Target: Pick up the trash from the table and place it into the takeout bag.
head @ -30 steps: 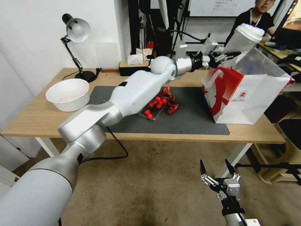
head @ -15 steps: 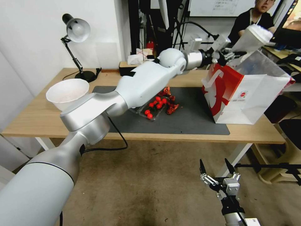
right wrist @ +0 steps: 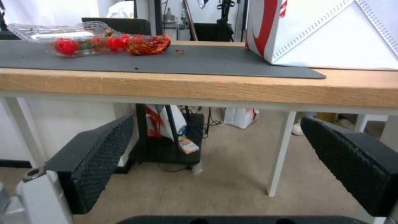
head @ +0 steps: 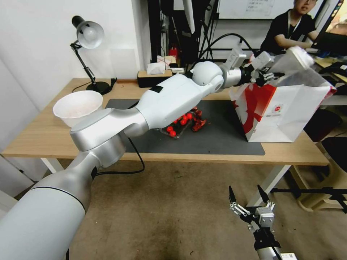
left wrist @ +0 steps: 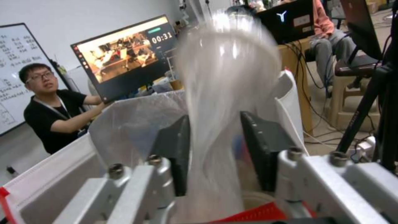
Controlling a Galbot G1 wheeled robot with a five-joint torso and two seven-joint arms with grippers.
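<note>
The left claw [head: 270, 74], opening around the clear plastic cup [head: 289, 61], releases it over the mouth of the takeout bag [head: 285, 108], lower than a second ago; the right claw [head: 249, 202] hangs spread below the desk [head: 43, 137].

Office or lab: whiteboard [left wrist: 12, 77], monitor [left wrist: 124, 59], desk lamp [head: 86, 36], cables.

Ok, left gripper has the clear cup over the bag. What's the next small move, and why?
Probably keep opening, so the cup drops into the bag. The left gripper is letting go of the clear plastic cup, tilted above the takeout bag, whose open mouth lies beneath in the wrist view; the right gripper hangs open below the table.
</note>
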